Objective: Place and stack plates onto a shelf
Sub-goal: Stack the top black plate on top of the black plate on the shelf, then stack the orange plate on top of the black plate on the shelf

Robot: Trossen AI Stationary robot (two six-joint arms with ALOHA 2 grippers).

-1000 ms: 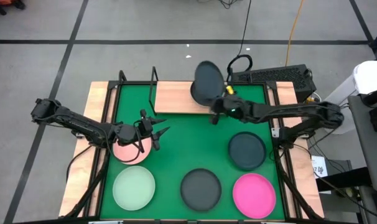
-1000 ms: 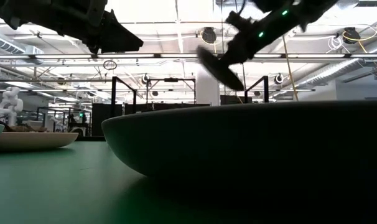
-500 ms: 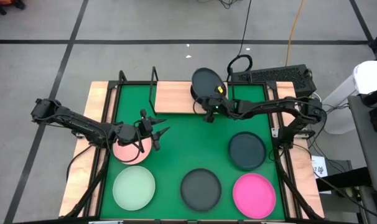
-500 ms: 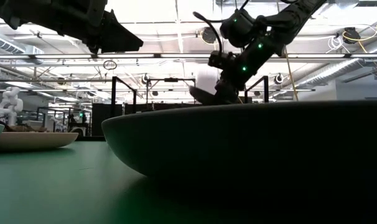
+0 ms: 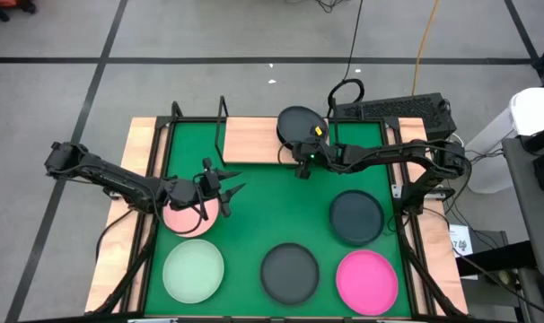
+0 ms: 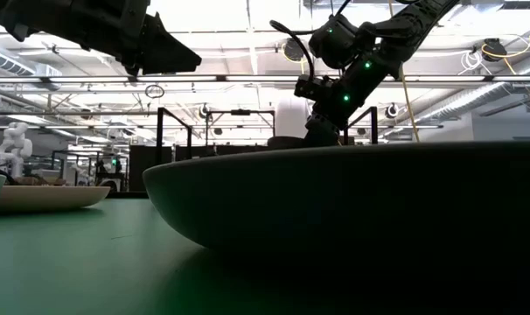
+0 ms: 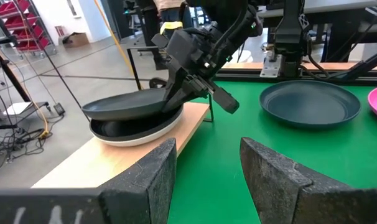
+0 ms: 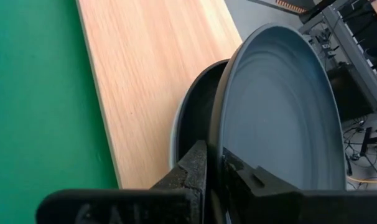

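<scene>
Since the held plate is almost flat over the stack, everything turns on its last bit of tilt.

Front row: pale green plate (image 5: 193, 272), black plate (image 5: 289, 272) and hot pink plate (image 5: 366, 278) lie apart on the green mat (image 5: 263, 211); a teal plate (image 5: 356, 217) sits just behind.
Left gripper (image 5: 220, 191): fingers spread and empty, hovering at the pale pink plate (image 5: 184, 218), well apart from the shelf (image 5: 250, 141).
Right gripper (image 7: 187, 93): the nearer arm, pinching the near rim of the dark plate (image 5: 298, 124) at the shelf's right end.
Key relation: the dark plate reaches away from the jaws over the stack (image 7: 136, 129), far rim low, gripped rim slightly raised.
Stack: a black plate on a white one, resting on the shelf.
Change: a second ago the dark plate hung steeply tilted above the shelf; now it is lowered nearly level onto the stack.
</scene>
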